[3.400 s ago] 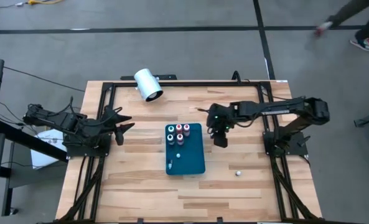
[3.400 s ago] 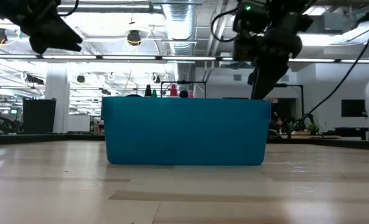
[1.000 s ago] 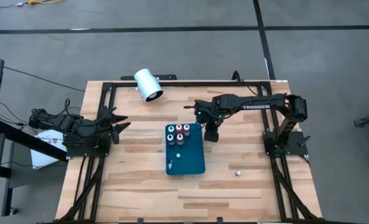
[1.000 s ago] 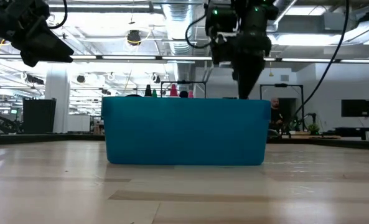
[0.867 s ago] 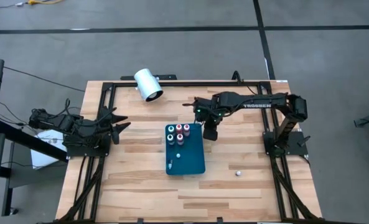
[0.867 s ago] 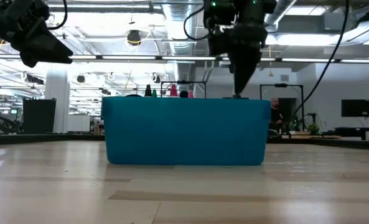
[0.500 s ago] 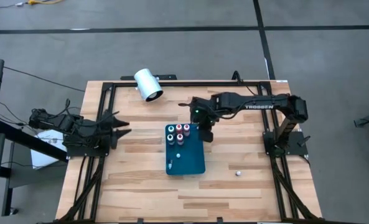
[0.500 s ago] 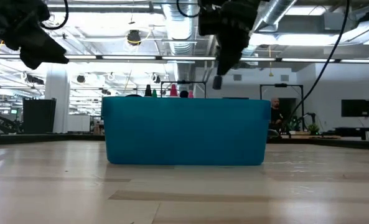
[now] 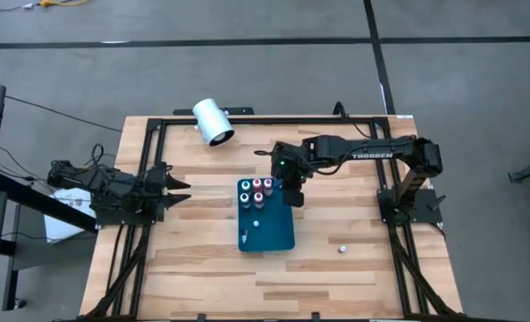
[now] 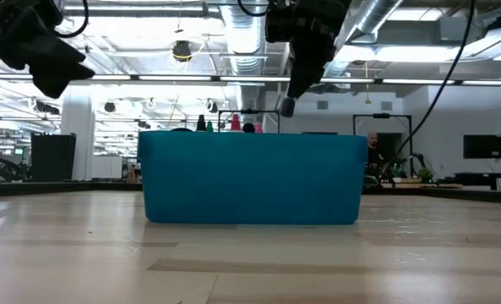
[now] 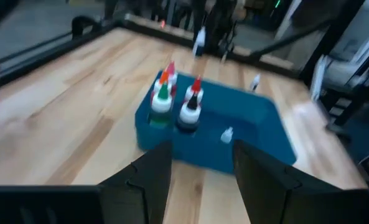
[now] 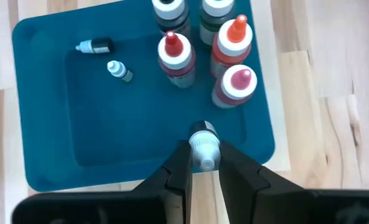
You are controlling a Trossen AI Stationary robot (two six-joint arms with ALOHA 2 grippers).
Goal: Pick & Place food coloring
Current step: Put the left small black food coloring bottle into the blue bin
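Note:
A blue tray [image 9: 266, 219] lies mid-table. Several upright food coloring bottles [image 12: 200, 46] with red, orange, pink and dark tops stand at its far end; two tiny ones [image 12: 106, 59] lie on its floor. My right gripper [image 12: 205, 167] hovers over the tray's far right corner [image 9: 291, 192], shut on one small white-capped bottle [image 12: 204, 149]. My left gripper [image 11: 200, 171] is open and waits near the table's left edge [image 9: 175, 190], facing the tray [image 11: 234, 134]. My right gripper pinches a small food coloring bottle between its two fingers [image 12: 179, 165], near its white cap [image 12: 205, 155]. The fingers come from above, pointing down. The bottle is lifted clear above the tray's rim, showing at the fingertips [image 10: 288, 107].
A large white cylinder [image 9: 213, 122] lies near the table's far left edge. A tiny white object [image 9: 342, 248] sits on the bare wood right of the tray. Black frame rails run along the table's sides. Open wood lies on the near half.
My right gripper has moved toward the table's left and risen slightly, closing on the small bottle on the way and bringing it above the tray's far right corner. The tray and its bottles have stayed put.

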